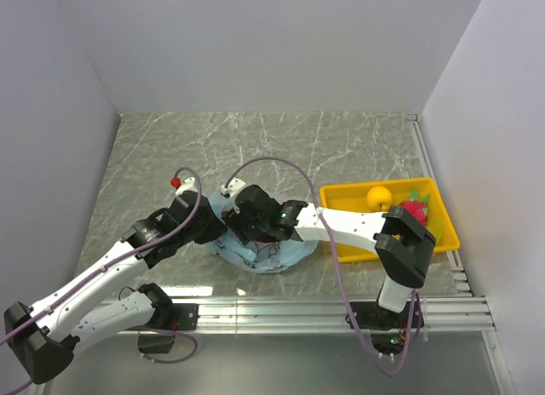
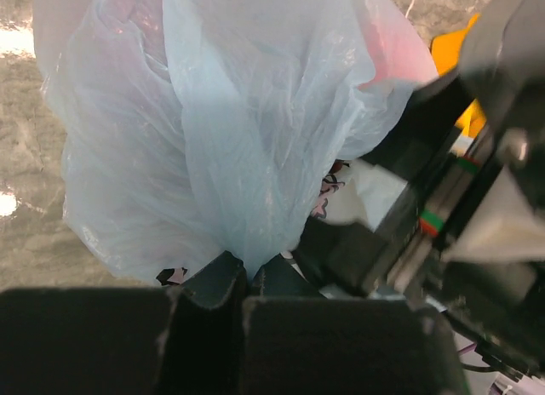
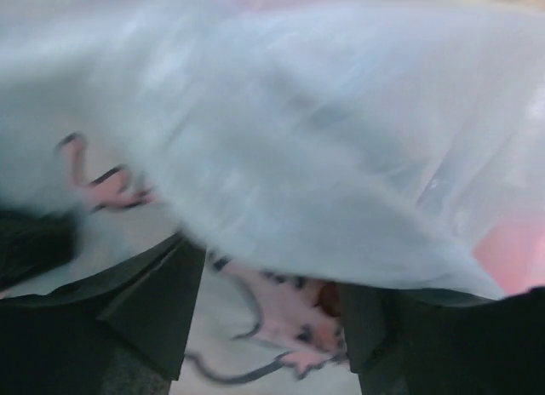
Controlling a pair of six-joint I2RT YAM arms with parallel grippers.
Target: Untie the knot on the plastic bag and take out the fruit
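The light-blue plastic bag lies at the table's near middle, with both grippers pressed against its upper left side. My left gripper is shut on a pinched fold of the bag, the film fanning up from its fingertips. My right gripper is open, its jaws wide apart, with the bag film draped over them and the pink cartoon print between. A pink-red fruit shows dimly through the plastic. The knot is hidden under the grippers.
A yellow tray stands right of the bag, holding a yellow fruit and a bigger red fruit with green leaves. White walls close in the left, back and right. An aluminium rail runs along the near edge.
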